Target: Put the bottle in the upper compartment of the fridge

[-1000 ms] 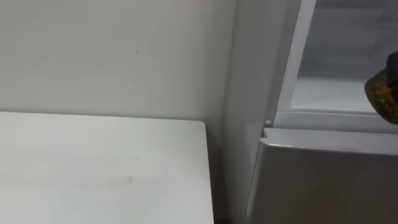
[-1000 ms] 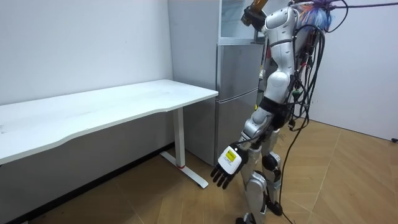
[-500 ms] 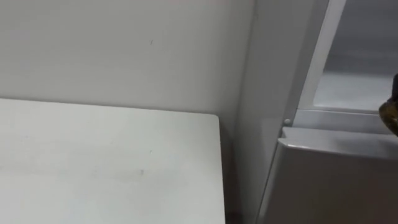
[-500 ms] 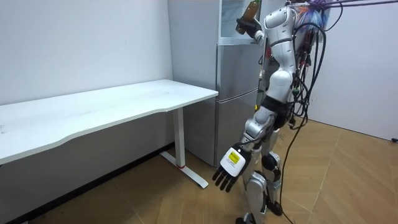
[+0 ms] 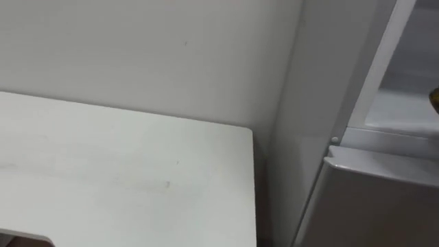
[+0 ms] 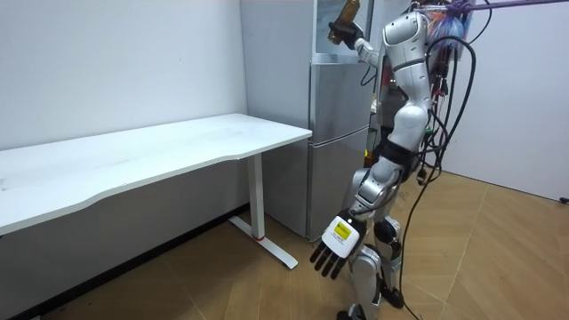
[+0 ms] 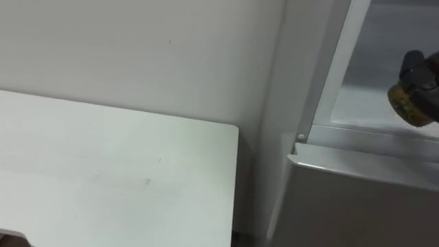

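An amber bottle (image 6: 346,12) is held high in my right hand (image 6: 341,32), whose fingers are curled round its lower part. It stands tilted at the open upper compartment (image 6: 325,28) of the silver fridge (image 6: 338,133). In the right eye view the bottle's base (image 7: 413,104) shows at the right edge, above the compartment's pale shelf (image 7: 374,104), with a dark finger (image 7: 413,62) over it. A sliver of the bottle (image 5: 435,100) also shows in the left eye view. My left hand (image 6: 335,252) hangs low beside my leg with straight fingers.
The lower fridge door (image 7: 357,199) is closed. A long white table (image 6: 160,151) stands against the wall just left of the fridge, its corner (image 5: 226,158) close to the fridge's side. I stand on the wooden floor (image 6: 498,258) in front of the fridge.
My right hand has carried the bottle toward the room view's left, to the upper compartment's opening. The eye views have shifted, so the fridge sits further right. The left hand swung slightly.
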`<state>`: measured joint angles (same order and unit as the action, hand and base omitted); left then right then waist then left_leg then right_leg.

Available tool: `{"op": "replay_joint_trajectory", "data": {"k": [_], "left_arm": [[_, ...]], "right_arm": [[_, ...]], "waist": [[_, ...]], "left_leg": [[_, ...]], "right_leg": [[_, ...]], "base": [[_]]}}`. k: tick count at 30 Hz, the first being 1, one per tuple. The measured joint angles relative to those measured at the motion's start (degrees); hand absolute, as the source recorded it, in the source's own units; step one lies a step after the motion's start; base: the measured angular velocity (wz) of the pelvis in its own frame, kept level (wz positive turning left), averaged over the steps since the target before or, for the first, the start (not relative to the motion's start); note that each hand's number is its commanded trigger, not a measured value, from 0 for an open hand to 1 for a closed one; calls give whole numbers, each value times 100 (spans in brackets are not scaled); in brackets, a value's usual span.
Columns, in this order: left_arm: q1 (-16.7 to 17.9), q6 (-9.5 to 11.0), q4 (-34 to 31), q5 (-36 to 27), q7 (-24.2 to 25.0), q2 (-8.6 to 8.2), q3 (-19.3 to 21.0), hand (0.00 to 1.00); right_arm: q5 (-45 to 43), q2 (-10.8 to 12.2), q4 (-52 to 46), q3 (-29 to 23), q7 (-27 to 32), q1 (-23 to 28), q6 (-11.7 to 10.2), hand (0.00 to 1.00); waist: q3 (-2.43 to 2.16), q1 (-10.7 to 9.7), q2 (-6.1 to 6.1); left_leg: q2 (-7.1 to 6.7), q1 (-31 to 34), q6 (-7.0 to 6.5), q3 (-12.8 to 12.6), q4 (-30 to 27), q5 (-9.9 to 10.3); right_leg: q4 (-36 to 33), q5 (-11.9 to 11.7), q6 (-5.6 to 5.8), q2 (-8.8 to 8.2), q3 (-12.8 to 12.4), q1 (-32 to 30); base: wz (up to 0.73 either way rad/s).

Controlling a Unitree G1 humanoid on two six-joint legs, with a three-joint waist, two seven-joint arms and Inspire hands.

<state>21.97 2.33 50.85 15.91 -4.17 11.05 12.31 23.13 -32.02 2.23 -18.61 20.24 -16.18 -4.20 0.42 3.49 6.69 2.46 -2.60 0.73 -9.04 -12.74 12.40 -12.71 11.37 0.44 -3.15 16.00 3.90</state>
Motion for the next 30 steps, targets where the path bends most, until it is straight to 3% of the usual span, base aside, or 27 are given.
{"op": "replay_joint_trajectory", "data": {"k": [4, 6, 9, 16, 25, 30], "left_arm": [[83, -115, -60, 1, 42, 5, 132, 0], [160, -154, -146, 2, 71, 7, 164, 0], [197, -155, -230, 3, 87, 8, 229, 0], [271, -223, -429, 0, 124, 13, 211, 0], [294, -314, -387, -2, 237, 36, 207, 0], [312, -367, -392, -71, 268, 129, 209, 0]], "right_arm": [[61, -87, 286, 43, 96, -206, 133, 100], [181, -273, 523, 136, 236, -446, 246, 100], [178, -468, 693, 180, 360, -647, 252, 100], [238, -659, 1133, 501, 477, -1153, 252, 100], [65, -674, 2085, 994, 285, -1248, 319, 100], [-91, -761, 2377, 1311, 103, -1396, 306, 100]], "waist": [[-2, 3, -3], [-2, 8, -3], [-3, 28, -1], [-19, 17, 27], [-9, 177, 81], [-12, 270, 104]], "left_leg": [[0, 0, 0, 32, 6, 0], [-4, 1, 0, 35, 6, 0], [-3, -2, 1, 43, 5, -1], [-3, -17, 1, 43, -8, -2], [-5, 10, 2, 68, -40, -3], [14, 42, 7, 140, -64, -5]], "right_leg": [[0, 0, 0, 2, -4, -6], [0, 0, 0, 1, -9, -10], [0, 0, 0, 4, -9, -8], [6, 0, 0, 4, -7, 17], [-4, -1, -2, 2, 13, 10], [-6, 0, -2, 5, 133, 6]], "base": [[0], [0], [0], [0], [1], [6]]}}
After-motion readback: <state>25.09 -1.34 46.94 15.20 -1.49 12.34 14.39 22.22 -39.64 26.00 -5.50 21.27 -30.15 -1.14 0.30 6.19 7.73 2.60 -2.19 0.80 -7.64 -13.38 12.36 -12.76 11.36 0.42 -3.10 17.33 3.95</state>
